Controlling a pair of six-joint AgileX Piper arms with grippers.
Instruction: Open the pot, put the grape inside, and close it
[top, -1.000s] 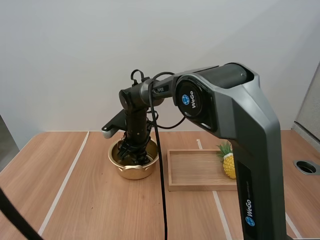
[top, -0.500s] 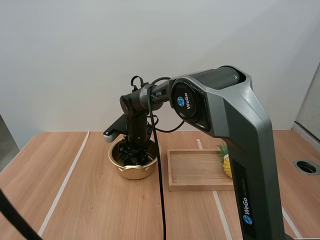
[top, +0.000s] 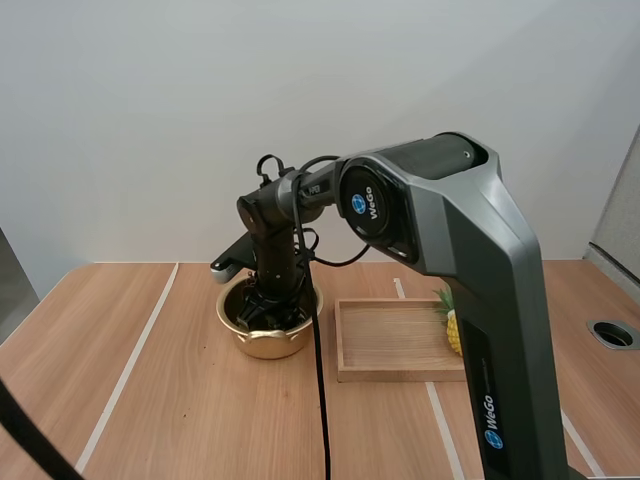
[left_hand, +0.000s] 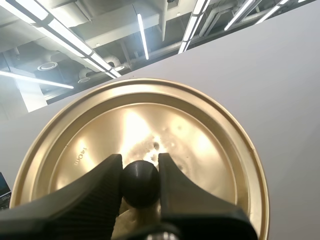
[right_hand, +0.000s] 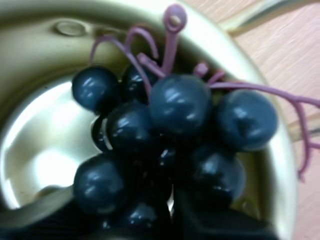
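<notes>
My left gripper (left_hand: 141, 172) is shut on the black knob (left_hand: 141, 186) of the gold lid (left_hand: 200, 145) and holds the lid up in the air, away from the pot. In the high view my right arm reaches down into the open gold pot (top: 228, 318), with the right gripper (top: 268, 310) inside its rim. In the right wrist view a bunch of dark grapes (right_hand: 175, 125) with purple stems sits between the fingers of my right gripper (right_hand: 135, 212), low inside the pot (right_hand: 35, 60) and just above its shiny bottom.
A wooden tray (top: 400, 350) lies on the table just right of the pot. A small toy pineapple (top: 455, 325) stands in the tray's right part. A round hole (top: 612, 334) sits in the table's far right.
My right arm has shifted slightly left and settled a little deeper over the pot. The pot, tray and pineapple have stayed in place.
</notes>
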